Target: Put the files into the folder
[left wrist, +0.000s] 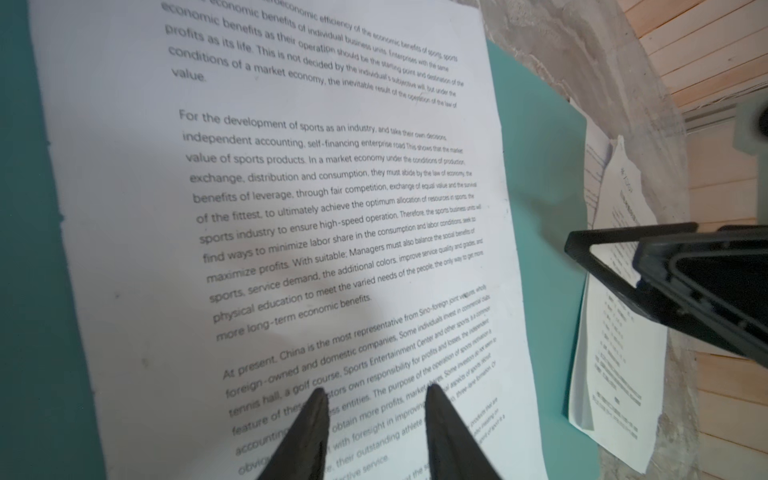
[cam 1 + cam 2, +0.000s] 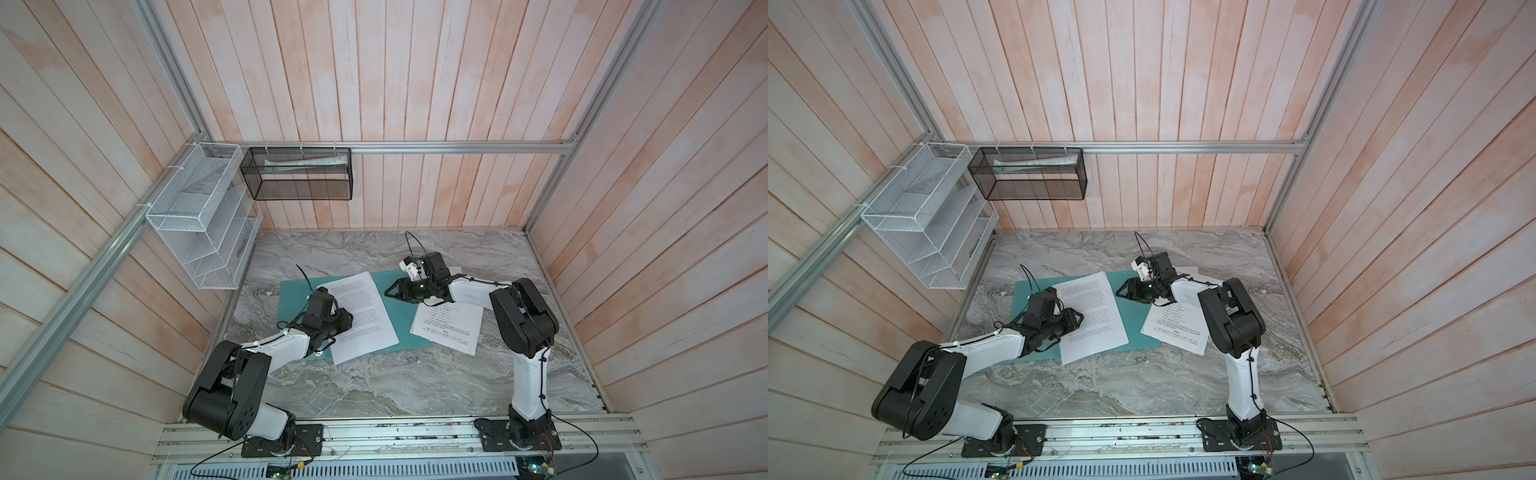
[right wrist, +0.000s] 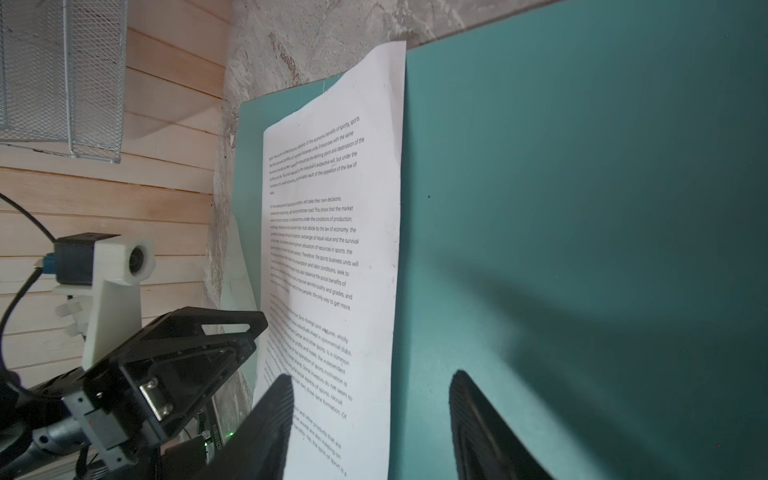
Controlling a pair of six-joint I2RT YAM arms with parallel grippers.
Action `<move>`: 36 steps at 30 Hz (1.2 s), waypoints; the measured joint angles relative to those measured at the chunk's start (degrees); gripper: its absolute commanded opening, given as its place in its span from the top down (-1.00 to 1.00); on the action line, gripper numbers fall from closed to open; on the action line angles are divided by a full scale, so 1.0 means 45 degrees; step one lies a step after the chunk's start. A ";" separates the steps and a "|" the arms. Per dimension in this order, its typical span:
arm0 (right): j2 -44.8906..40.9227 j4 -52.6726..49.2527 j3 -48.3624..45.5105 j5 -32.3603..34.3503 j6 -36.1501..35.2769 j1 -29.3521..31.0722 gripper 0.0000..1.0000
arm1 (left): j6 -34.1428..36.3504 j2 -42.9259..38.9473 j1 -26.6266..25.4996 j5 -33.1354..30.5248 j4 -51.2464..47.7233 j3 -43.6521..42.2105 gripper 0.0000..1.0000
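The folder (image 2: pixel 386 309), teal-green and flat, lies opened out on the marble-patterned table (image 2: pixel 374 382), near its middle. One of the files (image 2: pixel 359 320), a white sheet of black printed text, rests askew on the folder, its near corner overhanging the folder's front edge onto the table. More files (image 2: pixel 449 328) lie in a loose stack at the folder's right end, partly on the folder and partly on the table; the right arm covers their far part.

The left end effector (image 1: pixel 374 399) is poised over the near half of the sheet on the folder, its fingers a moderate gap apart and gripping nothing; whether the tips touch the paper cannot be told. The right end effector (image 3: pixel 370 384) hovers over the folder's right half beside the sheet's edge, jaws spread apart and empty.

On the left wall hangs a white wire-mesh rack (image 2: pixel 199 220); on the back wall hangs a black mesh basket (image 2: pixel 299 174) holding rolled whitish paper.
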 measured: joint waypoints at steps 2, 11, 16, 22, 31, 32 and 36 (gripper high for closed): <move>0.0340 0.0053 0.0121 -0.0214 0.0015 0.0000 -0.18 | -0.0005 0.0180 0.0000 0.0034 0.0087 0.0000 0.20; 0.0801 0.0627 0.0146 -0.1030 0.0442 0.0015 -0.18 | -0.0015 0.0500 0.0000 0.0039 0.0447 -0.0223 0.22; 0.1156 0.0806 0.0311 -0.1389 0.0588 0.0160 -0.18 | -0.0024 0.0539 0.0019 0.0039 0.0801 -0.0355 0.22; 0.1433 0.1214 0.0442 -0.1943 0.0918 0.0471 0.04 | -0.0019 0.0539 0.0019 0.0039 0.1069 -0.0486 0.22; 0.2205 0.1409 0.1423 -0.2633 0.1273 0.0695 0.61 | -0.0010 0.0525 0.0019 0.0044 0.1103 -0.0505 0.22; 0.2263 0.1438 0.1511 -0.2710 0.1311 0.0695 0.63 | -0.0010 0.0525 0.0019 0.0044 0.1107 -0.0510 0.22; 0.2637 0.1336 0.1948 -0.2982 0.1423 0.0743 0.58 | -0.0005 0.0520 0.0019 0.0049 0.1103 -0.0515 0.22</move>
